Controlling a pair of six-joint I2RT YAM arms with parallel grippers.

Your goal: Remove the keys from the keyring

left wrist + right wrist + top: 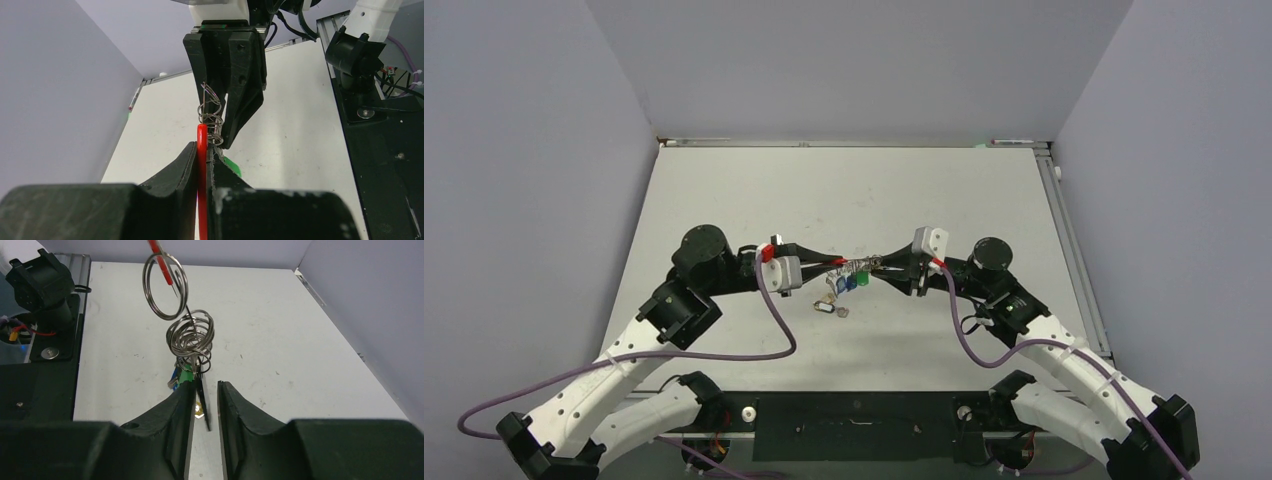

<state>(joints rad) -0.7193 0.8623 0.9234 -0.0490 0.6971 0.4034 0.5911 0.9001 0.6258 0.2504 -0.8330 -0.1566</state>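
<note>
The keyring's red plastic piece [201, 134] is clamped edge-on between my left gripper's [202, 150] shut jaws. It also shows in the right wrist view [162, 260], with a large wire ring [165, 287] and a tangle of smaller rings [191, 337] hanging from it. Green [186, 375] and blue [175, 376] key tags hang below the rings. My right gripper [206, 386] is narrowly open around a thin black key [205, 410] hanging from the rings, with a gap on its right side. In the top view both grippers, left [834, 264] and right [876, 267], meet above the table's middle.
A small loose key [829, 308] lies on the white table [844, 190] just under the hanging bunch. Grey walls close in the left, right and back. A metal rail [1064, 230] runs along the table's right edge.
</note>
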